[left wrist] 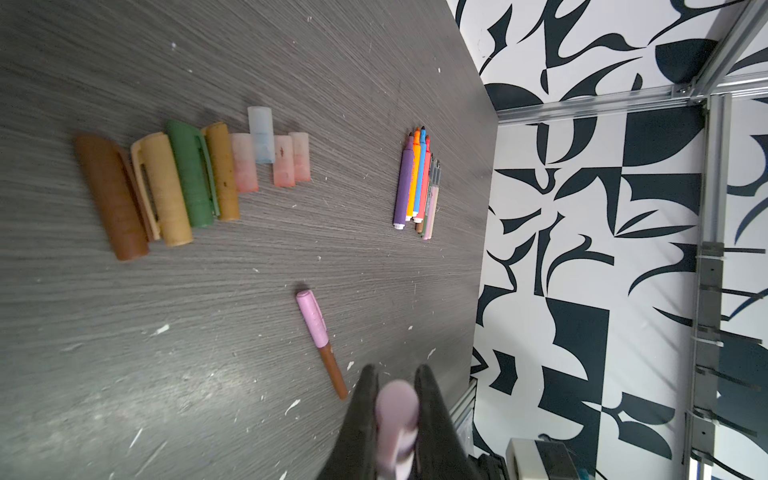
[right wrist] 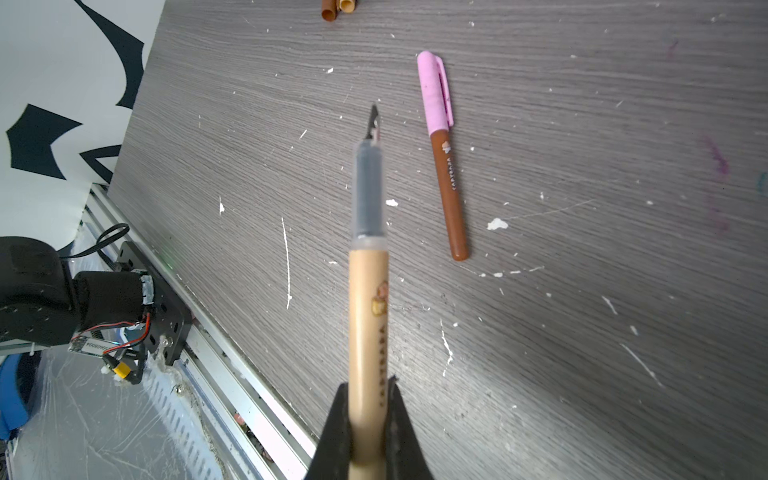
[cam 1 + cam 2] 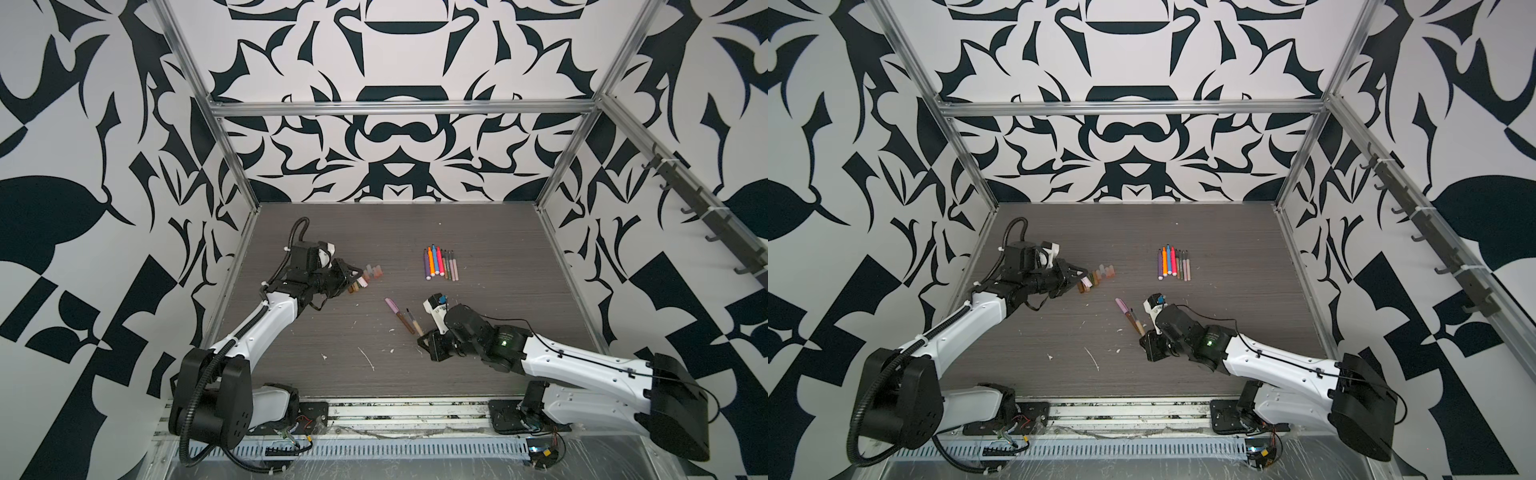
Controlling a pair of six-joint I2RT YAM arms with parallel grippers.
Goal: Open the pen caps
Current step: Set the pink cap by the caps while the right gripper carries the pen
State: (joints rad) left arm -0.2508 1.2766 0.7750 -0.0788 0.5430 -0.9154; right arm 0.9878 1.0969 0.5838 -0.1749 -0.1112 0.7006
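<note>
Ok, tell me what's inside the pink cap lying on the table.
The brown pen: its barrel sticks out of the pink cap. Its tip is covered by the cap and cannot be seen.

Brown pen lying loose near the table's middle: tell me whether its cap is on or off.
On. A pink cap covers one end of the brown pen, seated against the barrel; no tip shows.

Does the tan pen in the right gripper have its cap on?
No, the tan pen held in the right gripper shows its bare grey neck and dark tip, with no cap over them.
</note>
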